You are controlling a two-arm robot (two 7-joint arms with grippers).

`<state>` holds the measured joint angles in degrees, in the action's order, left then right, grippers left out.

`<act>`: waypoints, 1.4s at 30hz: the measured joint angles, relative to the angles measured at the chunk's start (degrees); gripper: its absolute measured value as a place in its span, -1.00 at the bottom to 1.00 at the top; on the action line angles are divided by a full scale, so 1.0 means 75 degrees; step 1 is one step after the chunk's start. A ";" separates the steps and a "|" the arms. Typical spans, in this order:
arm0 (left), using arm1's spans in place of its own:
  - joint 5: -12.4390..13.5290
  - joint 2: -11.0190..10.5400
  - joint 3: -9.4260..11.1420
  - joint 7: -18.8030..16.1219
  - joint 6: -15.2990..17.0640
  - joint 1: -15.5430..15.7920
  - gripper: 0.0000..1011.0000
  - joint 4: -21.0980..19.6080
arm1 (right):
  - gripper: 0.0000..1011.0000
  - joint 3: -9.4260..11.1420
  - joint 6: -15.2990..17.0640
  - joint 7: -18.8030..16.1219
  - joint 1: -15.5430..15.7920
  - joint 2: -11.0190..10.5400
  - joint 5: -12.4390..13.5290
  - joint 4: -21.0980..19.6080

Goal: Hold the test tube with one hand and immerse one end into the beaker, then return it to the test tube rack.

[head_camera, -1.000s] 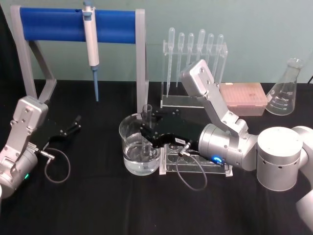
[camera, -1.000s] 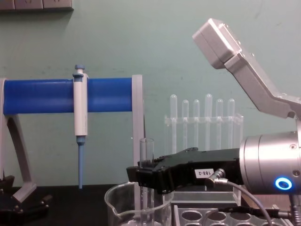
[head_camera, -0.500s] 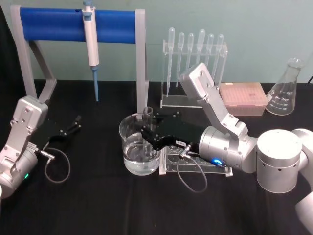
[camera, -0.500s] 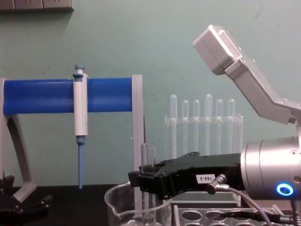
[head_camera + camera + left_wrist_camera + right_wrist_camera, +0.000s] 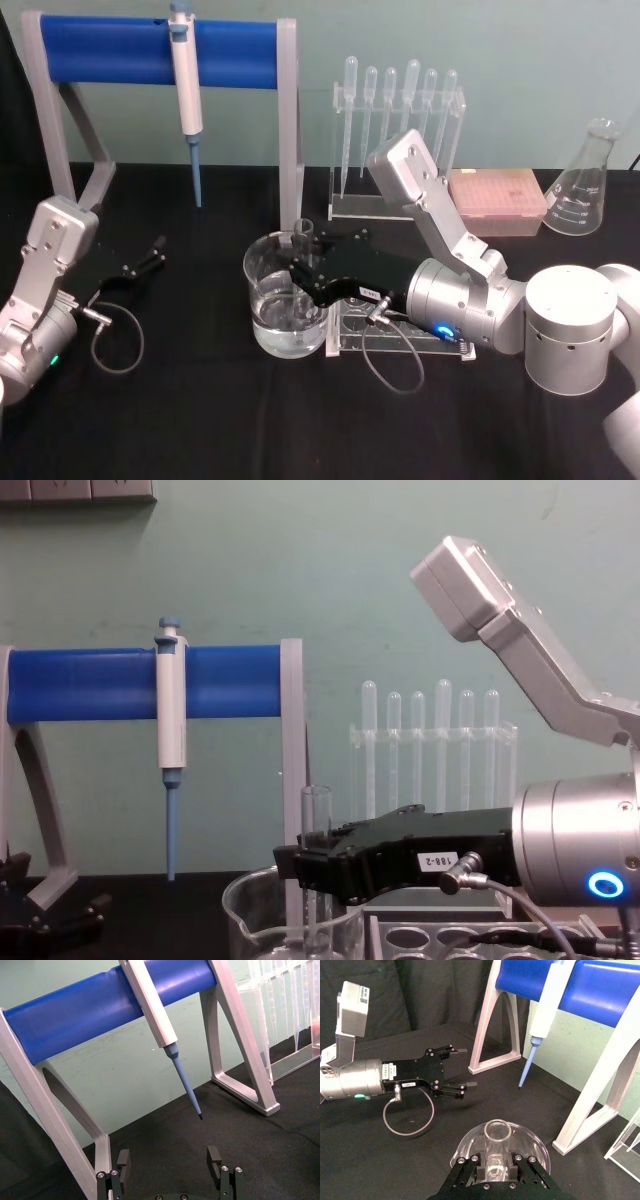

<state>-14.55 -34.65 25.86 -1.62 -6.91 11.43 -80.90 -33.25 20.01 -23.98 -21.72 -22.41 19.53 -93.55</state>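
Head view: R gripper (image 5: 301, 264) clamped on test tube (image 5: 302, 229), upright, lower end inside beaker (image 5: 257, 292). L gripper (image 5: 153, 252) parked at left above tabletop (image 5: 200, 410), fingers apart, holding nothing.

right pincer (image 5: 302, 268) reaching left, clamped | left pincer (image 5: 154, 254) resting low, spread

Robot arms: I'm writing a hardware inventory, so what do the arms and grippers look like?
Both arms are silver, with cylindrical joints and boxy links. The black, flat-bodied right gripper carries a small white numbered label, a grey cable looping from its base, and a blue light ring on the wrist. The left gripper matches, with a green wrist light.
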 joint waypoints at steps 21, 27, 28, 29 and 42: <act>0.0000 0.0000 0.0000 0.0000 0.0000 0.0000 0.98 0.0000 | -0.55 -0.0010 0.0000 0.0001 -0.0011 -0.0009 0.0008 -0.0006; 0.0000 0.0000 0.0000 0.0000 0.0000 0.0000 0.98 0.0000 | -0.55 -0.0010 0.0000 0.0001 -0.0011 -0.0010 0.0013 -0.0006; 0.0000 0.0000 0.0001 0.0000 0.0000 0.0000 0.98 0.0000 | -0.55 -0.0010 0.0000 0.0001 -0.0010 -0.0010 0.0013 -0.0006; 0.0000 0.0000 0.0000 0.0000 0.0000 0.0000 0.98 0.0000 | -0.55 -0.0010 0.0000 0.0001 -0.0011 -0.0010 0.0014 -0.0006; 0.0000 0.0000 0.0000 0.0000 0.0000 0.0000 0.98 0.0000 | -0.55 -0.0010 0.0000 0.0001 -0.0011 -0.0009 0.0013 -0.0006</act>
<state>-14.55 -34.65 25.86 -1.62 -6.90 11.43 -80.90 -33.33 20.01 -23.98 -21.80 -22.48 19.63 -93.60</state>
